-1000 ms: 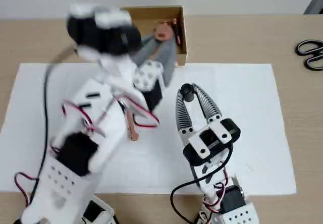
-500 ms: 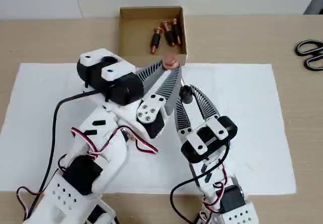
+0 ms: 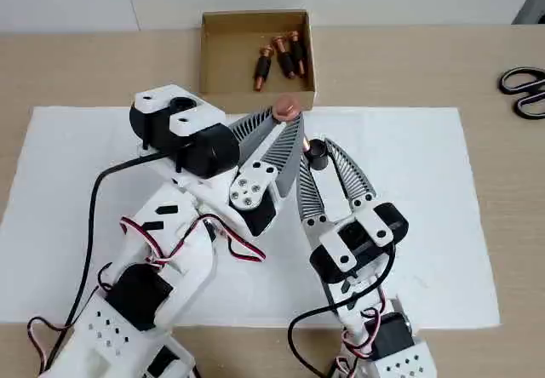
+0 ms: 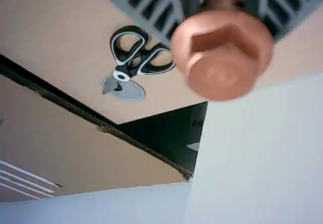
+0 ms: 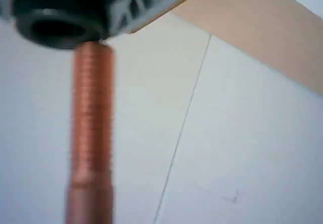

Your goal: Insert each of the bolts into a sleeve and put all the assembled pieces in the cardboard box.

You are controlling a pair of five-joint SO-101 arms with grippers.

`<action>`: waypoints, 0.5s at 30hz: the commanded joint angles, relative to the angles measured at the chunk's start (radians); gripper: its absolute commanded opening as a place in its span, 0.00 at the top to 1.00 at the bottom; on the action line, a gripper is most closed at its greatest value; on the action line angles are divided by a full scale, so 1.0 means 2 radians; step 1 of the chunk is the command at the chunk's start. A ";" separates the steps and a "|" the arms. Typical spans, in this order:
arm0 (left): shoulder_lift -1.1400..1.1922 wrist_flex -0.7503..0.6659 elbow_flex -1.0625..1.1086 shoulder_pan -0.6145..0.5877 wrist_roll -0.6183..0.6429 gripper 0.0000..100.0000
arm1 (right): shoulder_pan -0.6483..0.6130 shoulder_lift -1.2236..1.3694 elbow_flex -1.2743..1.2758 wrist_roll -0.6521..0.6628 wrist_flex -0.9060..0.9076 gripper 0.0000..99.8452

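My left gripper is shut on a copper bolt, just in front of the cardboard box. The left wrist view has the bolt's hex head between the grey fingers. Close beside it, my right gripper is shut on a black sleeve. In the right wrist view the bolt's threaded shaft meets the mouth of the sleeve. Three assembled pieces lie in the box.
A white paper sheet covers the middle of the wooden table. Black-handled scissors lie at the far right edge of the table, off the sheet. The two arms stand close together over the sheet.
The left arm swung back from over the box with the bolt and now holds it beside the right gripper. The right gripper lifted the sleeve slightly toward the bolt.
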 commanded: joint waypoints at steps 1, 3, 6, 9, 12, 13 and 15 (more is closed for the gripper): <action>-0.009 -0.001 -0.003 0.015 0.005 0.99 | -0.003 -0.007 0.003 0.004 -0.016 1.00; -0.009 -0.002 -0.004 0.029 0.005 0.99 | -0.003 -0.007 0.003 0.003 -0.015 1.00; -0.009 -0.002 -0.004 0.039 0.005 0.99 | -0.003 -0.007 0.003 0.004 -0.015 1.00; -0.008 -0.002 -0.003 0.038 0.003 0.99 | -0.003 -0.007 0.003 0.004 -0.015 1.00; -0.007 -0.003 -0.003 0.038 0.002 0.99 | -0.003 -0.007 0.003 0.004 -0.015 1.00; -0.007 -0.012 -0.003 0.038 0.002 0.99 | -0.003 -0.007 0.003 0.004 -0.015 1.00; -0.008 -0.035 -0.003 0.037 -0.011 0.99 | -0.003 -0.007 0.003 0.004 -0.015 1.00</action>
